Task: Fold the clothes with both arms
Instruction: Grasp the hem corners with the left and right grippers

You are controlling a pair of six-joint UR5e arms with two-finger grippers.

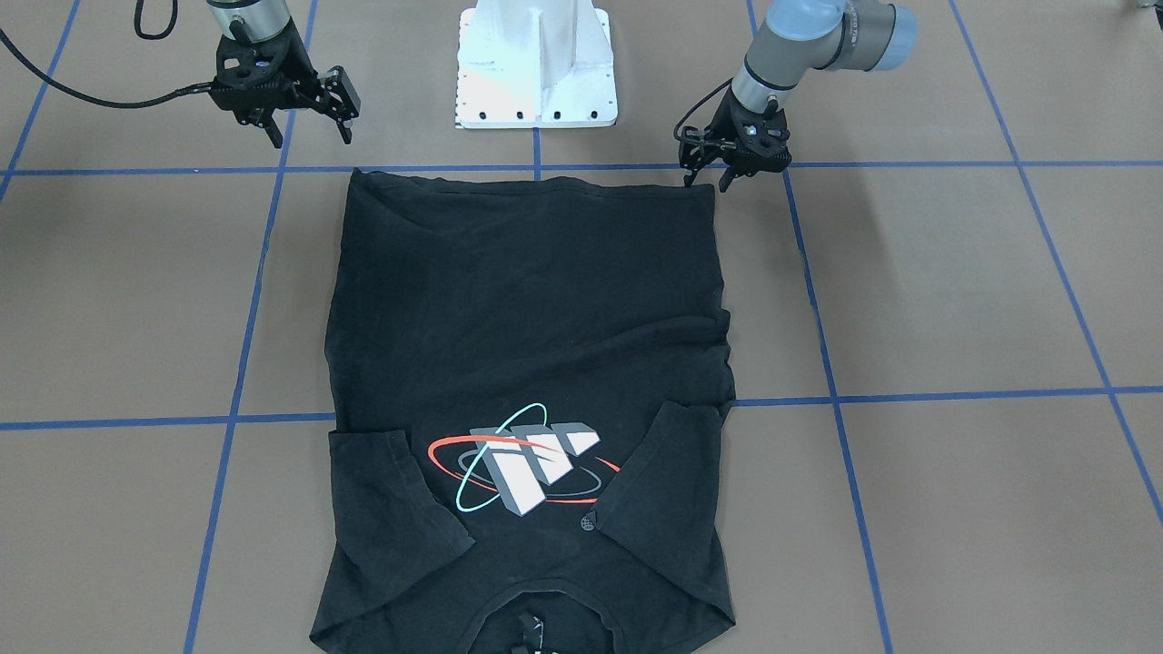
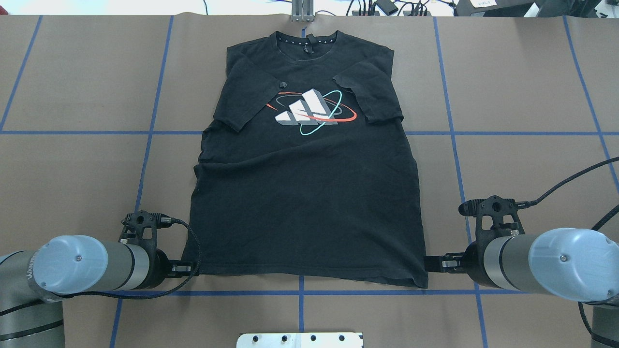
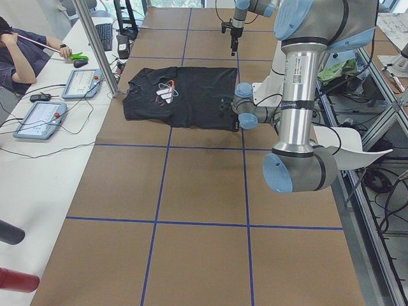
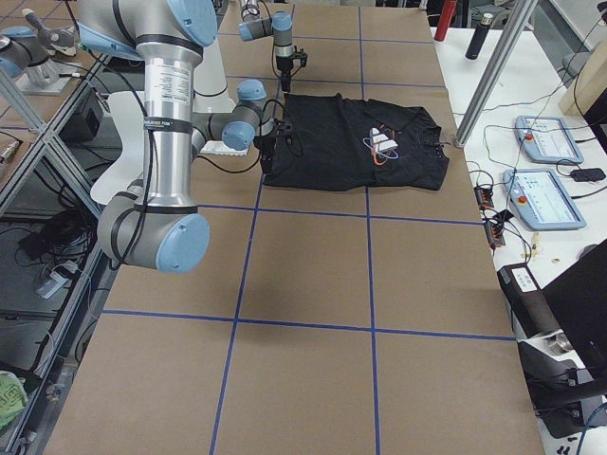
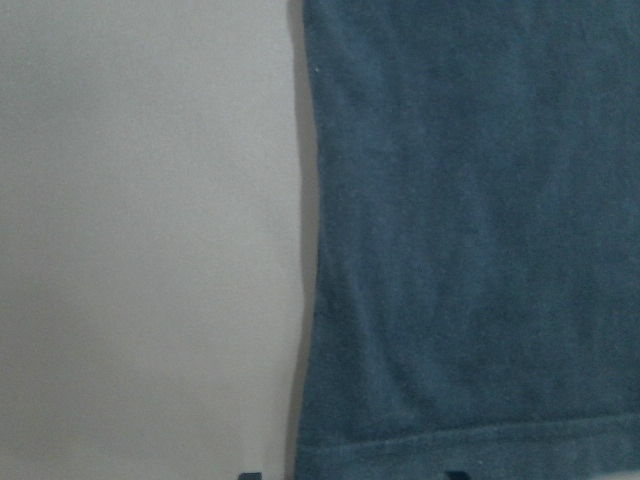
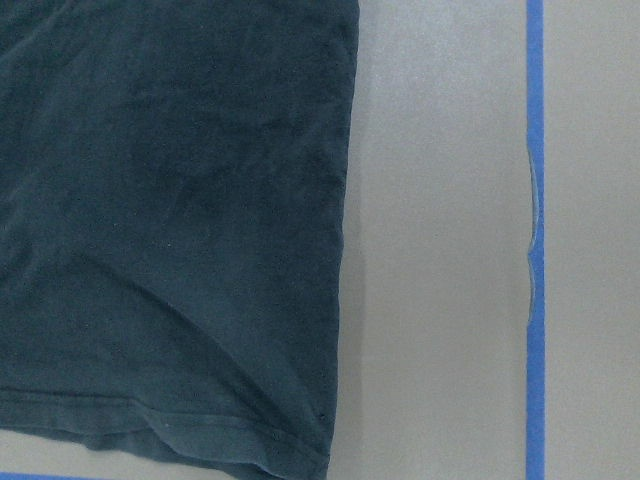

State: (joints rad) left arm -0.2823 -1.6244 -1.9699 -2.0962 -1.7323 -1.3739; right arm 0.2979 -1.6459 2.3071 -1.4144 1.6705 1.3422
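The T-shirt (image 2: pixel 309 193) lies flat and face up in the middle of the table (image 2: pixel 72 169). Taking the overhead view as your clock, its collar (image 2: pixel 305 37) is at 12 o'clock, on the far side from the robot, and its hem (image 2: pixel 309 278) is at 6 o'clock, nearest the white pedestal (image 1: pixel 536 64). The print (image 2: pixel 309 111) of grey-white blocks ringed in red and teal sits high on the chest. Both sleeves (image 2: pixel 242 99) are folded inward over the front, their edges reaching the sides of the print. You will see some creasing along the shirt's 9 o'clock side, while the rest lies fairly smooth. The left gripper (image 1: pixel 707 182) is at the hem corner at 7 o'clock, low over the table. Its fingers (image 1: pixel 725 180) are spread apart with nothing held, and the left wrist view shows the shirt's side edge and hem running between them. You cannot tell whether they touch the cloth. The right gripper (image 1: pixel 311 138) is at 5 o'clock, just beside the other hem corner. It is also spread wide and holding nothing, and in the front-facing view it stands clear of the fabric. Blue tape lines (image 2: pixel 449 145) cross the table, and one runs just below the hem.
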